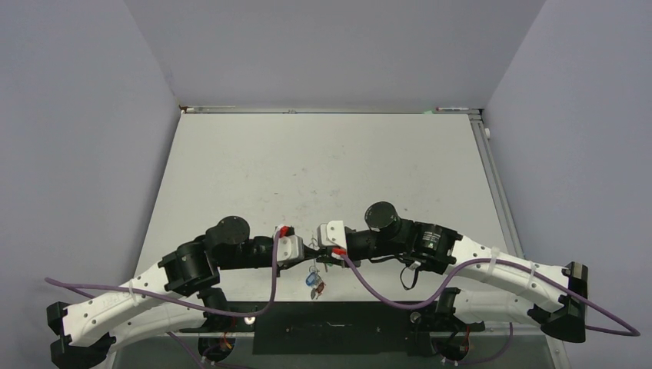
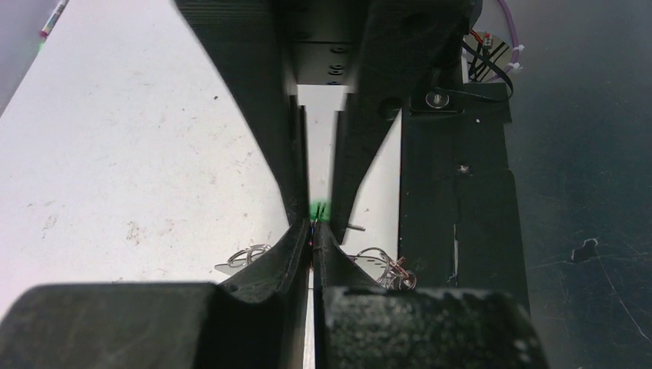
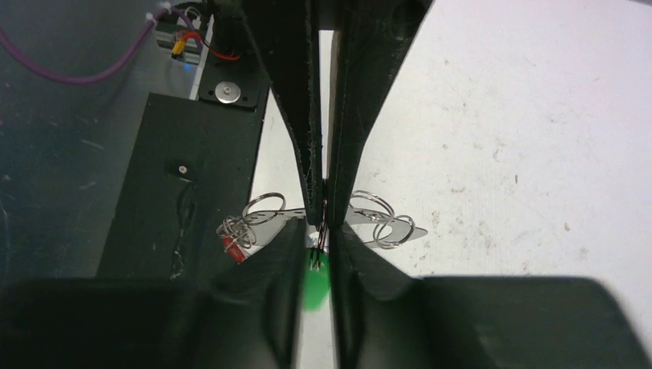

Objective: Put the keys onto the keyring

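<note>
From above: both arms fold inward, the left gripper [image 1: 306,250] and right gripper [image 1: 323,247] tip to tip at the middle of the bench's [image 1: 323,169] near edge — keys [image 1: 314,281] dangle beneath. Left wrist: fingers clenched on keyring [image 2: 244,254] wire. Right wrist: fingers open around the keyring wire.

Green tag [image 3: 314,290], red tag [image 3: 231,247]
</note>
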Robot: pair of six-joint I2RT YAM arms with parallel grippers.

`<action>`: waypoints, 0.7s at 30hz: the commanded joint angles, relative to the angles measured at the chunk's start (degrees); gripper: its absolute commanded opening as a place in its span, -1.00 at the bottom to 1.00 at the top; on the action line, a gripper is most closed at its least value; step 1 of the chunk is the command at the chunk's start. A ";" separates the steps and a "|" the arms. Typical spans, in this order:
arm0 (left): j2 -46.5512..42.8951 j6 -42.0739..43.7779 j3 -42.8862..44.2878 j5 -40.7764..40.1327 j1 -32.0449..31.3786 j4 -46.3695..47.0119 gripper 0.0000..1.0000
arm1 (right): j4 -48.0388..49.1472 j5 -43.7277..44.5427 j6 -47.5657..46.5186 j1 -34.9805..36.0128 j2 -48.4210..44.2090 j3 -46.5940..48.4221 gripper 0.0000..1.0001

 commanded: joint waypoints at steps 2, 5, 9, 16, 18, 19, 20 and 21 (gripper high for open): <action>-2.91 -1.78 -1.67 -0.48 1.70 7.27 -1.00 | 8.12 2.22 1.91 -0.08 -4.36 -0.87 -0.26; -5.82 -3.92 -3.60 1.74 4.13 10.96 -1.00 | 10.86 4.08 2.80 -0.15 -7.47 -2.56 0.13; -8.93 -8.01 -6.29 7.17 8.81 16.65 -1.00 | 13.93 4.83 3.74 -0.17 -11.39 -4.59 0.15; -11.21 -14.03 -9.84 13.86 12.93 25.54 -1.00 | 17.71 5.21 5.12 -0.17 -12.69 -6.09 0.10; -11.78 -15.09 -10.37 14.58 13.11 27.00 -1.00 | 18.65 5.20 5.61 -0.17 -12.11 -6.36 0.06; -12.04 -15.65 -10.87 15.03 13.31 27.97 -1.00 | 18.67 5.19 5.88 -0.17 -11.84 -6.46 0.04; -12.34 -16.36 -11.20 15.41 13.64 29.07 -1.00 | 20.07 5.05 6.04 -0.19 -11.55 -6.47 0.01; -12.67 -17.13 -11.57 15.65 13.99 30.11 -1.00 | 20.89 4.89 6.22 -0.17 -11.29 -6.47 -0.02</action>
